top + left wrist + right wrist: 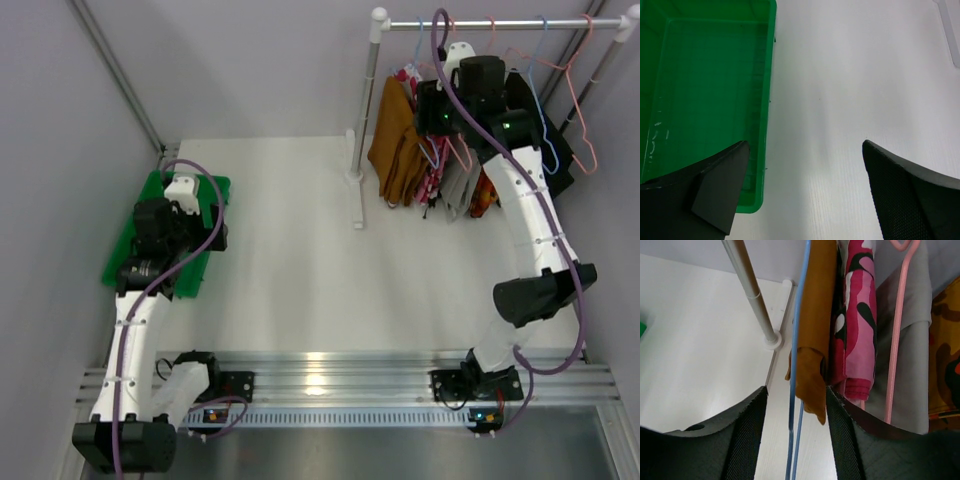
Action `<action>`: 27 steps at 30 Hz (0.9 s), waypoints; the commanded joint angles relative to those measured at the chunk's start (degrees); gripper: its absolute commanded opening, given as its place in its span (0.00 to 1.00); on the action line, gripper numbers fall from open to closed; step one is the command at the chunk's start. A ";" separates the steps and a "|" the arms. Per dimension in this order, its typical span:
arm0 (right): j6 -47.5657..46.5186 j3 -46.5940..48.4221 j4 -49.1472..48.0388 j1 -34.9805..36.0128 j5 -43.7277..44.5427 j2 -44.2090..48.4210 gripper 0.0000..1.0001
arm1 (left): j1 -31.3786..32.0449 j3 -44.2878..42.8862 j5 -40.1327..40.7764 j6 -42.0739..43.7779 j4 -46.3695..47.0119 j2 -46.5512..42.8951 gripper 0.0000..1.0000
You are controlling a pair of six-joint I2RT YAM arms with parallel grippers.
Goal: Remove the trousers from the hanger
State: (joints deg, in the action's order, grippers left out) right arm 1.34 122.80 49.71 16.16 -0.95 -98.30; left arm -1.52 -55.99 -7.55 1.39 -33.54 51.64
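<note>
The mustard-brown trousers (395, 140) hang at the left end of the rack's rail (500, 22), with the pink floral trousers (432, 185) just to their right. In the right wrist view the mustard trousers (815, 315) hang beside a blue wire hanger (799, 340), and the pink floral trousers (860, 315) are next to a pink hanger (897, 340). My right gripper (430, 110) is up at the rail, closing. Its jaws (796, 395) straddle the blue hanger wire and the mustard trousers' lower tip. My left gripper (205, 222) is open and empty (805, 150) over the bin's right edge.
A green bin (130, 250) sits at the table's left, its rim (771, 50) in the left wrist view. The rack's post (747, 285) and foot (772, 340) stand left of the clothes. A grey garment (915, 365), an orange patterned garment (945, 350) and a black garment (555, 160) hang further right.
</note>
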 commanded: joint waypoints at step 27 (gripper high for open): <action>3.31 12.73 -7.88 2.21 5.70 -11.74 0.00 | -0.24 2.29 4.48 -2.88 5.15 -4.62 0.99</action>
State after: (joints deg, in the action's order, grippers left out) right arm 3.70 133.32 45.84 17.63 5.54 -111.26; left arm -1.54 -53.60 -3.40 0.23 -32.27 47.88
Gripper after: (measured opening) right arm 0.003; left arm 0.990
